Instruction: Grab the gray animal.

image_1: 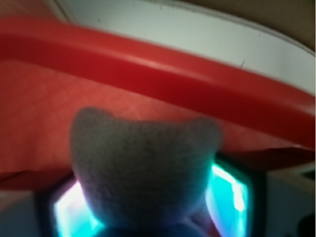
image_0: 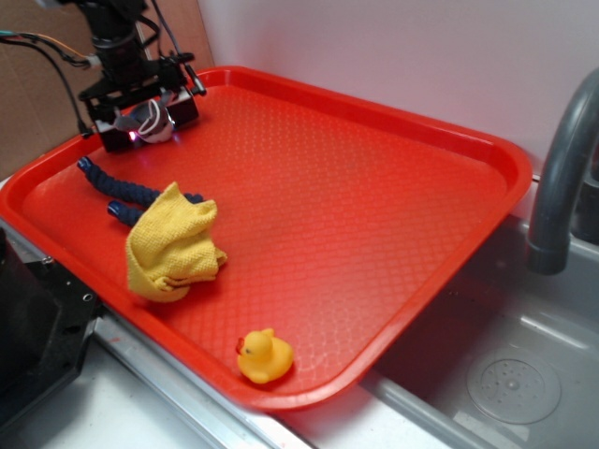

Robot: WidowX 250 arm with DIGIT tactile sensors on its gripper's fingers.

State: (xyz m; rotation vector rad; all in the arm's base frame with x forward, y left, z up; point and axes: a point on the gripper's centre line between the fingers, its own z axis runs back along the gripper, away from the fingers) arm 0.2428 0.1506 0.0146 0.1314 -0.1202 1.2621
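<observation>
Sitting between claw (image_0: 150, 122) pads: gray animal (image_1: 143, 168)

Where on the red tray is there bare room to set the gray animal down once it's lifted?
The widest bare patch is the tray's middle and right side, between the yellow cloth, the rubber duck and the rim by the faucet. The back strip along the wall is bare too. The left corner is crowded: gripper, gray animal, blue toy.

The gray animal (image_0: 150, 120) sits between the fingers (image_0: 192, 106) in the tray's (image_0: 374, 187) far left corner.
</observation>
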